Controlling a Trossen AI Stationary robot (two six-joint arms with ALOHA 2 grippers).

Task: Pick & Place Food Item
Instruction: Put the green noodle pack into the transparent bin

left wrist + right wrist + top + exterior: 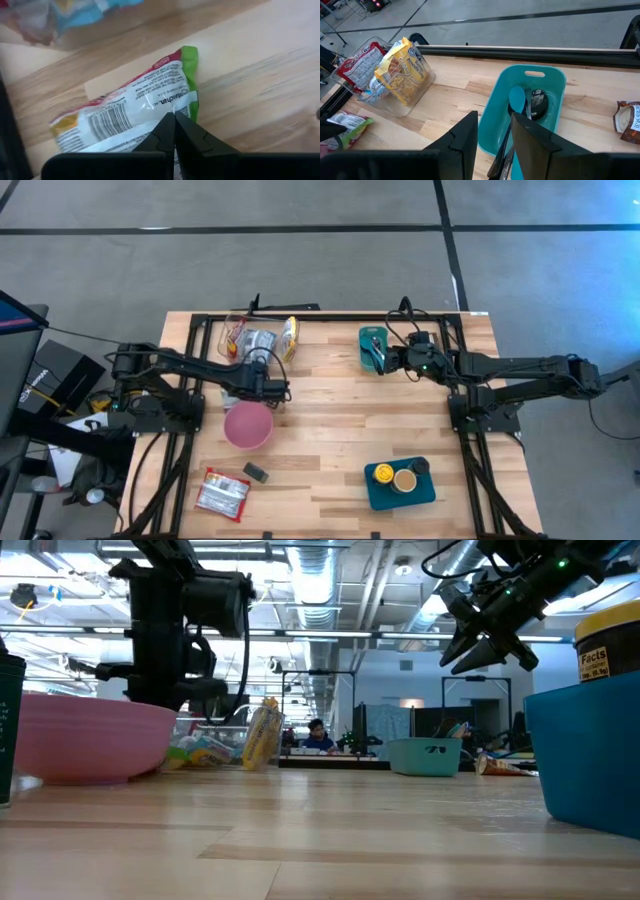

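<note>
Centrally, left gripper (281, 391) pinches noodle packet (130, 112) beside bowl (247, 425); right gripper (383, 360), fingers parted, empty, over teal bin (368, 338) near far edge.

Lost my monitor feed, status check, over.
Left gripper shut on green-edged ramen packet, near pink bowl. Right gripper holds nothing, over teal utensil bin. Nothing blocking.

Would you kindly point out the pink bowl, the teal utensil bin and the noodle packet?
pink bowl (248, 425), high view, middle of its inside.
teal utensil bin (547, 80), right wrist view, far inner wall.
noodle packet (135, 107), left wrist view, printed white face.
</note>
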